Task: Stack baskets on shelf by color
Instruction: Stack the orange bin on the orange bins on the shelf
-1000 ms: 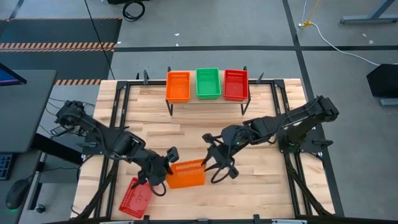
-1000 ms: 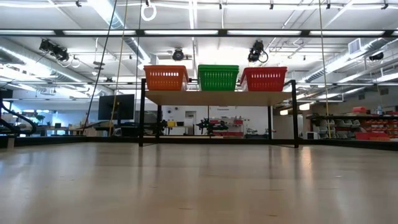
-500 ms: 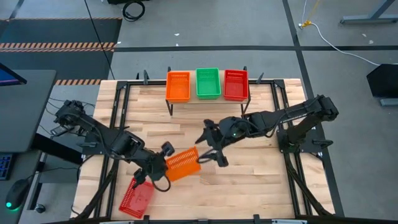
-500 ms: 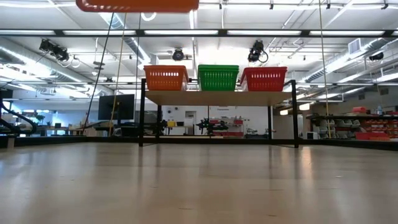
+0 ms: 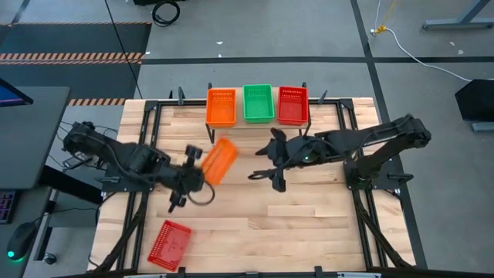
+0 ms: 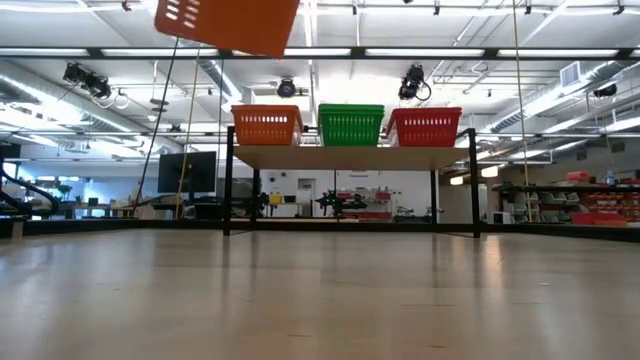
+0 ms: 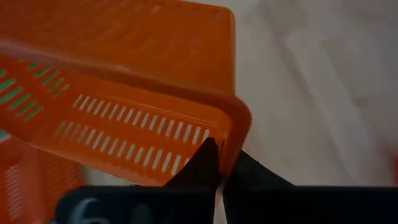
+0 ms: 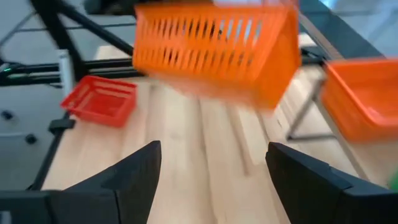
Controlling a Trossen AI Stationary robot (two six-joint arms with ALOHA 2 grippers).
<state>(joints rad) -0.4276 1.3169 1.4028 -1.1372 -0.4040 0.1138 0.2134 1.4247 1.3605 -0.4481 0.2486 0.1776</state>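
One orange basket [image 5: 218,161] tilted, long axis toward shelf [image 5: 257,122], clamped in left pincer [image 5: 194,166]; right pincer [image 5: 272,161] apart.

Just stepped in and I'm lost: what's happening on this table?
The left tool is shut on the rim of an orange basket, holding it tilted in the air in front of the shelf. The shelf carries orange, green and red baskets side by side. The right tool is open and empty. A red basket lies on the table.
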